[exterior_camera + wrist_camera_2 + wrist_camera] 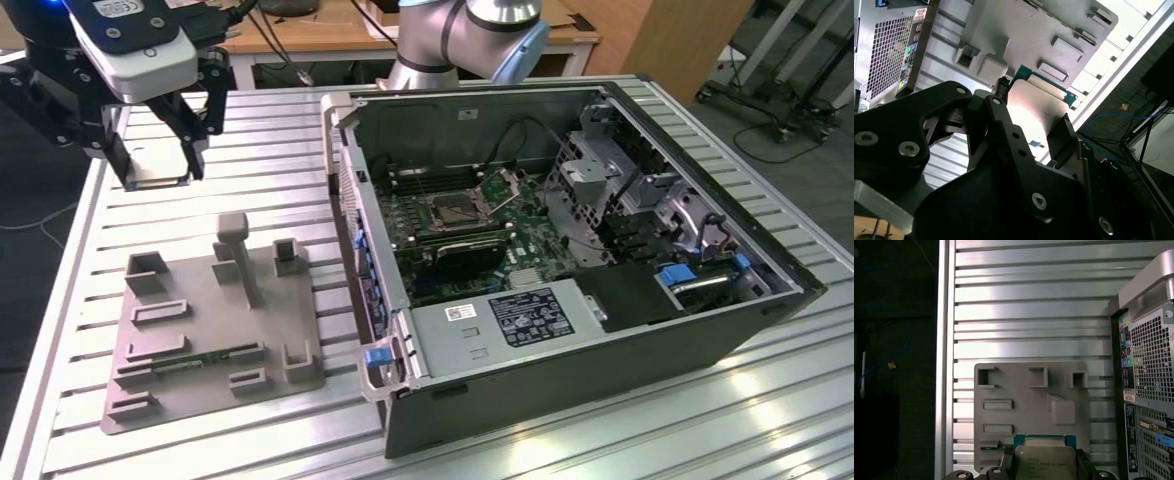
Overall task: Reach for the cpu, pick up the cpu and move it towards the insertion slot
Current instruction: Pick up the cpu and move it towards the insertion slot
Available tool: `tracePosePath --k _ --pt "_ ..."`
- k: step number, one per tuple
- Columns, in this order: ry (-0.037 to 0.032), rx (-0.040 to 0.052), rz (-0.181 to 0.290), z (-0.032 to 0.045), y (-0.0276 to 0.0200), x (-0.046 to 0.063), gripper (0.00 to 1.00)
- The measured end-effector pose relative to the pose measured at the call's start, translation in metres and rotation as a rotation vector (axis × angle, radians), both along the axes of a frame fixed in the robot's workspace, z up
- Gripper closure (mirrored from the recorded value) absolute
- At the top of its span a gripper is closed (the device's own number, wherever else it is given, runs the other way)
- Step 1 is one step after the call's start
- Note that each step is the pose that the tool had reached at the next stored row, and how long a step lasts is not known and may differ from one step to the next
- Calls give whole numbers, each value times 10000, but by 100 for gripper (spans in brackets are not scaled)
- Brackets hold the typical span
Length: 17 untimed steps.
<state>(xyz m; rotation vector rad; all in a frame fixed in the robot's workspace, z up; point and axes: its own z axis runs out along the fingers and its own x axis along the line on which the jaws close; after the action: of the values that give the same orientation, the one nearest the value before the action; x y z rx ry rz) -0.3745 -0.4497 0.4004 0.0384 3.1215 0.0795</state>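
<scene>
Silver-topped cpu [156,181] pinched by its edges in pincer [159,174], held above tabletop [267,130], past far end of grey tray [200,330]. Insertion slot [454,208] well apart toward exterior view's right, inside open PC case [574,400], retention bracket [505,185] raised. Slot faces up, nothing over it.

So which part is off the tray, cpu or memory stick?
The cpu: the gripper holds it in the air; the green memory stick lies in the tray.

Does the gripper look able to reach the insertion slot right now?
Probably yes: the gripper holds the cpu above the table, the case lies open, and the insertion slot's bracket is raised.
</scene>
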Motion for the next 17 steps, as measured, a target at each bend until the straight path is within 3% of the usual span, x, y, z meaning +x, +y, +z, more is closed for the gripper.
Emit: tracePosePath --k 17 --pt "0 0 -62 0 0 80 45"
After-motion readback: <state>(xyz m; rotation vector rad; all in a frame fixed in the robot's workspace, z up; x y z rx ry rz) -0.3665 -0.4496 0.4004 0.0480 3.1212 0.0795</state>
